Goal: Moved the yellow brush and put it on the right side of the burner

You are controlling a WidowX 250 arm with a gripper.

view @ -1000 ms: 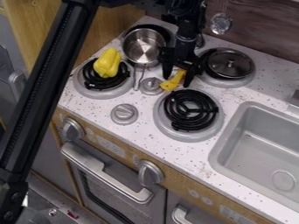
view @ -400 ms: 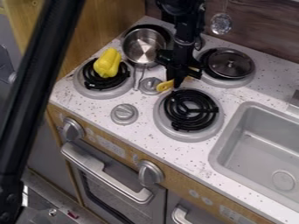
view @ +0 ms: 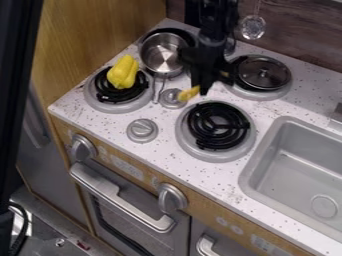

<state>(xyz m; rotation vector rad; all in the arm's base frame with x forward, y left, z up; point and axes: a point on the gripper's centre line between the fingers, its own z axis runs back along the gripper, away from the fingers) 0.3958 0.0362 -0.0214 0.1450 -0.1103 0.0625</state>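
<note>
Hanging over the stove's surface (view: pixel 167 150), the gripper (view: pixel 200 91) is closed around the yellow brush (view: pixel 189 93). One end of the brush pokes out at the right edge of the upper small knob (view: pixel 172 98), just behind the empty black-coiled burner (view: pixel 218 126). A yellow pepper (view: pixel 123 72) sits on the left burner (view: pixel 138 99), near the steel pot (view: pixel 162 54).

A strip of counter (view: pixel 264 111) is lying open between the bare front burner (view: pixel 215 125) and the sink (view: pixel 294 170); the pot (view: pixel 160 55) and lidded pan (view: pixel 266 72) are hemming me in at either side.
</note>
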